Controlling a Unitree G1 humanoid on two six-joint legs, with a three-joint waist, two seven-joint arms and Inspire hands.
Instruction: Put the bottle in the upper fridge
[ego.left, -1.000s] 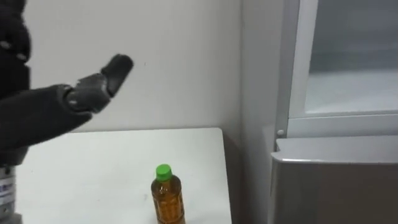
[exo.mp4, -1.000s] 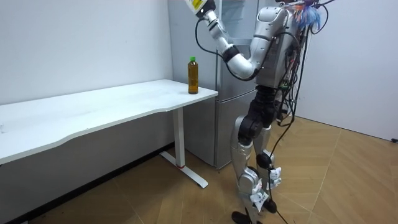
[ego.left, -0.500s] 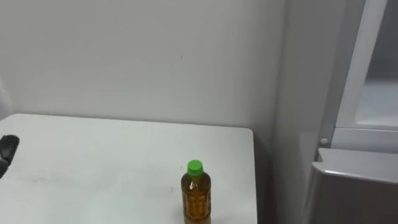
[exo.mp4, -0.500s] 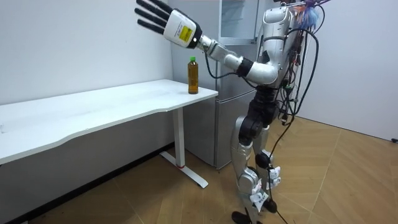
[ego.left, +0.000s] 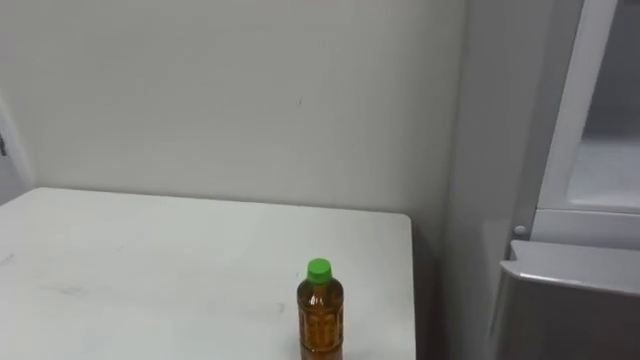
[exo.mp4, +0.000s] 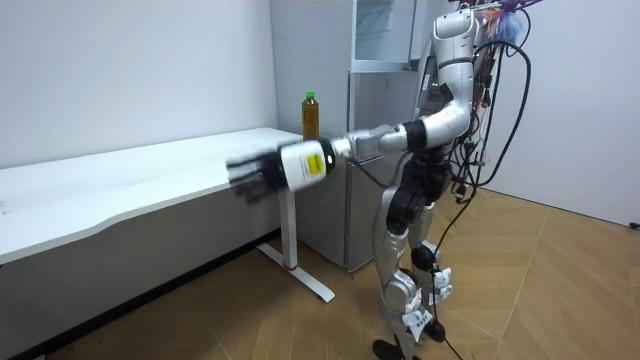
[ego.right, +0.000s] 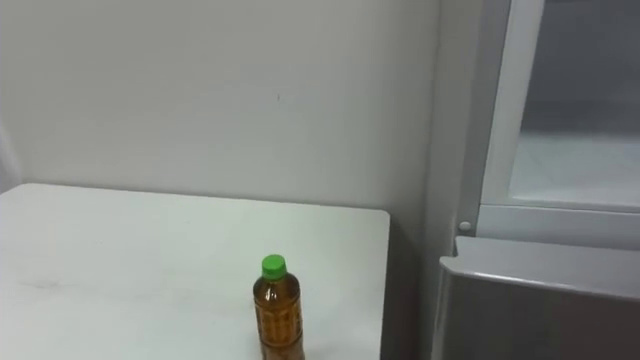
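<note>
Left hand: I am holding it out at the end of an arm bent at the elbow toward the room view's left. It is about level with the front edge of the white table and well apart from the bottle. It is showing as a dark blur, so I cannot tell whether the fingers are spread or curled. A yellow label is sitting on the white cuff behind it; its print is too small to read.

Bottle: it is standing upright on the table, near the corner closest to the fridge, and is touching nothing else. It is carrying a green cap and amber liquid. Its wrap is bearing marks I cannot make out. The lower edge of both eye views is cutting off its base, while the room view is giving the bottle's upper part, its foot hidden behind my left hand.

Fridge: the eye views are showing the grey top of the lower door. Above it is the upper compartment, with a pale interior behind a light frame, and the right edge is cutting both off. The room view is giving all but the cabinet's top, with me standing upright just in front of it on the wood floor. A plain wall is backing the table.
</note>
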